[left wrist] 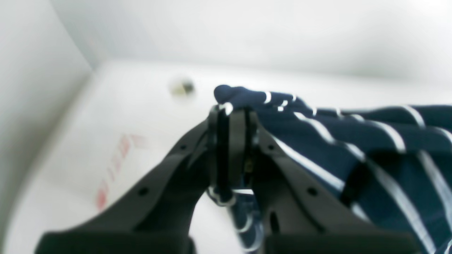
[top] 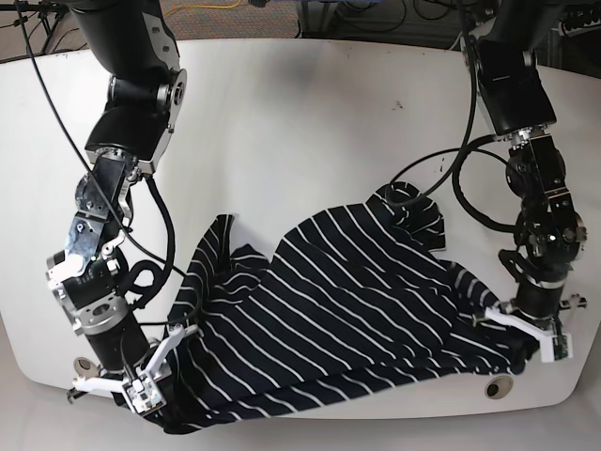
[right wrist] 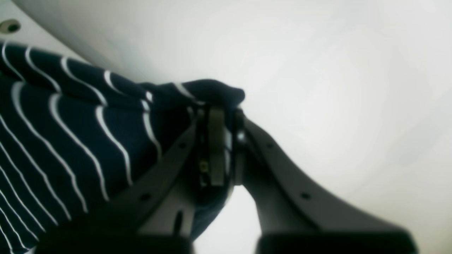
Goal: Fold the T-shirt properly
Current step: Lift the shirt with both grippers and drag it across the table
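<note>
Base view, T-shirt (top: 338, 319): spread out, bunched, on white table (top: 300, 113), near front edge, around 6 o'clock.
Right arm: hangs down at 8 o'clock, bent at elbow.
Right gripper (top: 150, 387): pinched tight on shirt's corner (right wrist: 212, 92).
Left arm: reaches down at 4 o'clock.
Left gripper (top: 537, 331): clamped on shirt's other edge (left wrist: 233, 95).

Broad white table (top: 310, 113) under even light, cables (top: 376, 19) beyond its far edge.
</note>
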### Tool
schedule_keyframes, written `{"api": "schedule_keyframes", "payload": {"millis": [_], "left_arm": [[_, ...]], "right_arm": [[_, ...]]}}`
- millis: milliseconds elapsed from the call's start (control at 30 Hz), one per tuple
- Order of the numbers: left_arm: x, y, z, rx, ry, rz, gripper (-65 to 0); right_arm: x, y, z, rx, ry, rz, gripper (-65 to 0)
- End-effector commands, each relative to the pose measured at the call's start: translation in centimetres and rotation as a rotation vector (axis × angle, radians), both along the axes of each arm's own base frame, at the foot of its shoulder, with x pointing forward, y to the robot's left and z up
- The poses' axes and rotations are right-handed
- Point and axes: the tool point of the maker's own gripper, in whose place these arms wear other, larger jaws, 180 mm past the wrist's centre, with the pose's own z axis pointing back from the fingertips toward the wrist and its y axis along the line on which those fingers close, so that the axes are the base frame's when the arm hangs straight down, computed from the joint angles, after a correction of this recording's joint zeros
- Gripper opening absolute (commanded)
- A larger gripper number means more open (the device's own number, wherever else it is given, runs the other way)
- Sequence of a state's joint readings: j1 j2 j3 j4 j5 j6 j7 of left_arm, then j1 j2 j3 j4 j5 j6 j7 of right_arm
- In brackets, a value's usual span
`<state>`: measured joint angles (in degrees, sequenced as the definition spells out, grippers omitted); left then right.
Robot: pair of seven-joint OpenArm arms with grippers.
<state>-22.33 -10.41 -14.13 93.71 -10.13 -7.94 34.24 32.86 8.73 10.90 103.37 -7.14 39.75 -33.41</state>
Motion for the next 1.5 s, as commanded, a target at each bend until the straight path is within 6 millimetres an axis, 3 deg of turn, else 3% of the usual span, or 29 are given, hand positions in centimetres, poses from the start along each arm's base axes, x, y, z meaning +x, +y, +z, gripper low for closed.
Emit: {"api": "schedule_keyframes", "payload": {"millis": [0,367,467,600,800,867,967,1100,1300,1467], "left_arm": [[0.2,0.7,6.3,0.016,-0.142,0.021,-65.0],[-1.3,2.3,19.4,0.036,-0.365,0.071,-65.0],[-1.7,2.6,21.8,0.045,-0.406,0.08,-65.0],[-2.1,3.0,23.8,0.051,-0.432,0.088,-65.0],[-2.2,2.9,23.6,0.051,-0.394,0.088,-65.0],[-2.3,2.8,23.2,0.054,-0.378,0.088,-65.0],[-2.3,2.5,20.5,0.06,-0.309,0.083,-65.0],[-2.8,1.5,16.6,0.058,-0.227,0.045,-65.0],[-4.3,-0.2,8.9,0.013,-0.047,-0.038,-65.0],[-7.0,-0.3,1.8,-0.039,0.117,-0.061,-65.0]], "right_arm": [[0.6,-0.1,4.6,0.012,-0.11,0.012,-64.8],[2.5,-0.6,12.6,0.031,-0.228,0.005,-64.8],[2.5,-1.0,14.4,0.024,-0.242,-0.014,-64.8],[2.3,-1.7,15.9,0.015,-0.253,-0.037,-64.8],[1.5,-2.7,15.7,-0.018,-0.245,-0.079,-64.8],[1.2,-3.0,14.7,-0.032,-0.227,-0.092,-64.8],[0.5,-3.5,12.8,-0.06,-0.201,-0.112,-64.8],[-0.7,-3.5,8.9,-0.084,-0.144,-0.117,-64.8],[-3.0,-3.6,1.6,-0.103,-0.015,-0.125,-64.8],[-5.3,-3.6,-4.1,-0.084,0.102,-0.129,-64.8]]}}
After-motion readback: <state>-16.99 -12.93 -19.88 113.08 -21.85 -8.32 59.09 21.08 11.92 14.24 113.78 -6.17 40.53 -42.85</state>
